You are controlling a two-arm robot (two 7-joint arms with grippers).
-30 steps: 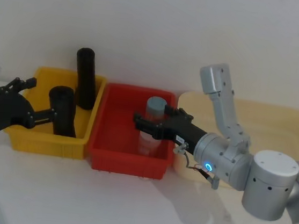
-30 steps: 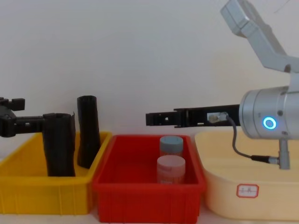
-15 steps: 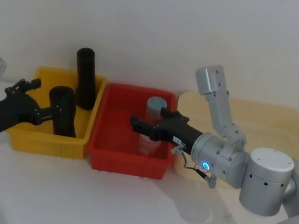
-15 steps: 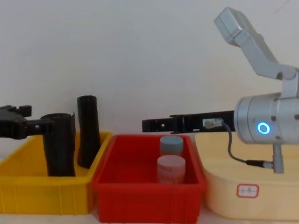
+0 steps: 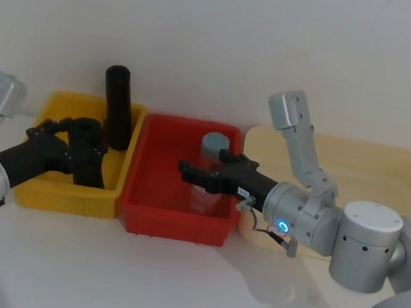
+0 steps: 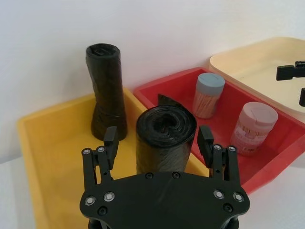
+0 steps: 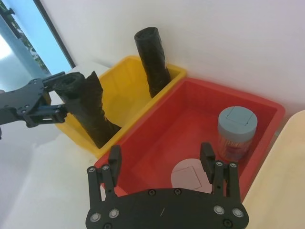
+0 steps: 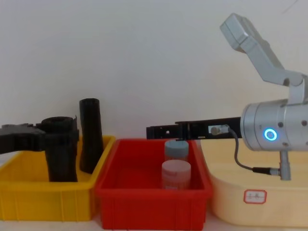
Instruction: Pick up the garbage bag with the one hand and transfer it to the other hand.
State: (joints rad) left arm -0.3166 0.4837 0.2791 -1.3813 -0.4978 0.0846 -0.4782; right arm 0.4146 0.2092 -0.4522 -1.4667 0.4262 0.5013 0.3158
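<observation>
- The garbage bag roll (image 8: 61,163) stands upright in the yellow bin (image 5: 63,196), with the slimmer black roll (image 5: 117,110) at about 1 o'clock of it in the head view
- The left gripper (image 6: 158,138) reaches in from 9 o'clock at the level of the roll's upper part; its jaws are apart, one on each side of the roll with a gap showing at both, so nothing is clamped yet
- The right gripper (image 7: 161,153) hovers from 3 o'clock over the red bin (image 5: 175,225) above the two jars, jaws apart and holding nothing
- Progress is early: the approach looks finished, while closing on the roll, lifting it out and handing it over are all left to do
</observation>
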